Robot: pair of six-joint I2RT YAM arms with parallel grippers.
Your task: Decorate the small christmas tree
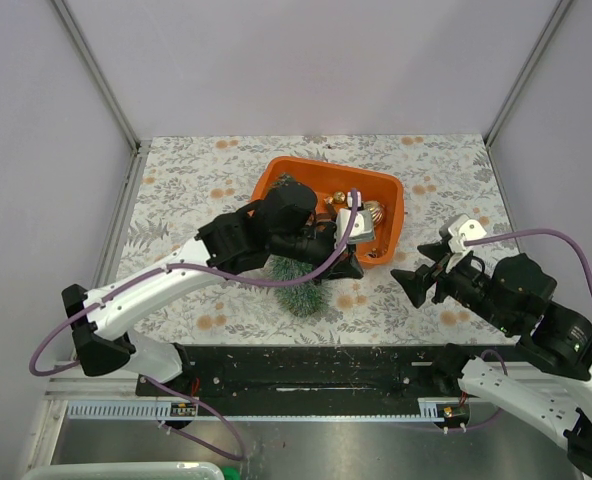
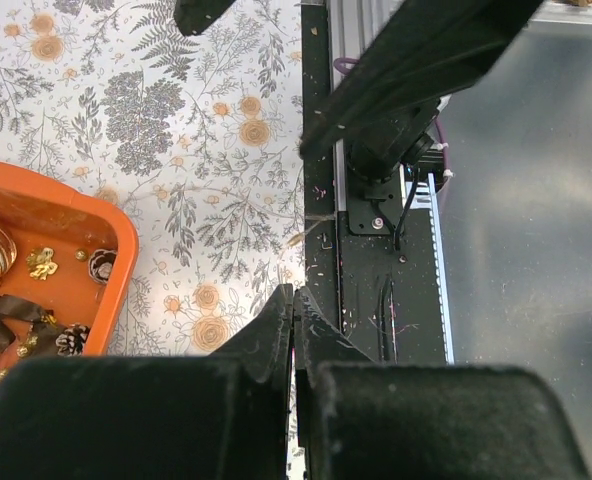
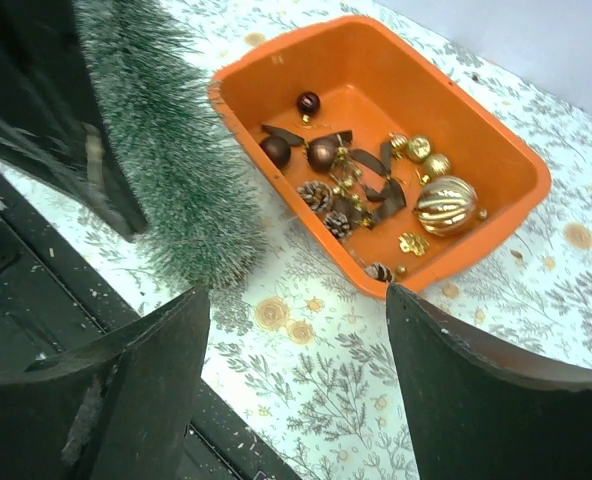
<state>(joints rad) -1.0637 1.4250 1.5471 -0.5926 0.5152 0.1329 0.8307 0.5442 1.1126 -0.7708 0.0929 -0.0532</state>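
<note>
The small christmas tree point(image 1: 298, 290) stands upright on the floral tablecloth, partly under my left arm, and the right wrist view shows its frosted needles point(image 3: 161, 170). The orange tray point(image 1: 384, 181) holds a gold ribbed bauble point(image 3: 444, 205), dark red baubles point(image 3: 323, 153), pine cones point(image 3: 316, 195) and ribbon. My left gripper point(image 1: 348, 265) hovers by the tray's near edge. It is shut point(image 2: 296, 292), and I cannot tell what the thin reddish sliver between its fingers is. My right gripper point(image 1: 416, 283) stands open point(image 3: 296, 292) over bare cloth, to the right of the tree and the tray.
The black base rail point(image 1: 306, 370) runs along the table's near edge, with the metal ledge point(image 2: 536, 300) beyond it. Pale walls enclose the table on three sides. The tray's corner point(image 2: 116, 235) lies just right of my left fingers.
</note>
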